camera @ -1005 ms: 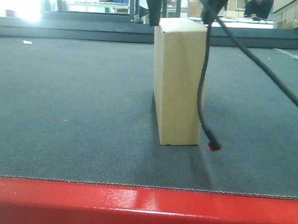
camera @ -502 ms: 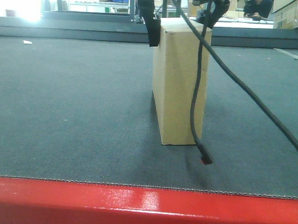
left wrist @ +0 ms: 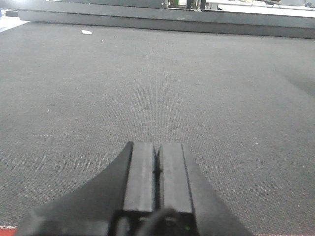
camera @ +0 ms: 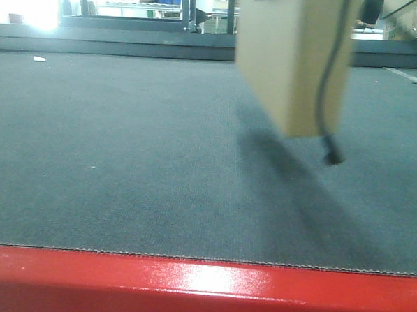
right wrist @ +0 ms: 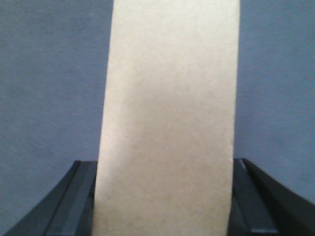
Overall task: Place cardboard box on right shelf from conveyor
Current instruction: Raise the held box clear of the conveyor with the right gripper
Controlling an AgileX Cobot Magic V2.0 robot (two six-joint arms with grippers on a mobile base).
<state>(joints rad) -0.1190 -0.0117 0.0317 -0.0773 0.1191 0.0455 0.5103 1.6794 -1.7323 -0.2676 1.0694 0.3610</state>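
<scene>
The right tool (right wrist: 165, 206) is pinching the cardboard box (camera: 294, 59) between its fingers (right wrist: 78, 196), the box now hanging, blurred but seemingly clear, above the conveyor (camera: 124, 158) where it was standing a second ago, so the carry is likely starting, while the left tool (left wrist: 157, 172) is idling shut, empty.

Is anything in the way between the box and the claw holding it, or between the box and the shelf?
Nothing visible. The right gripper clamps the cardboard box directly, lifted off the conveyor. A loose black cable dangles beside the box. The shelf is out of view, so that path cannot be judged.
</scene>
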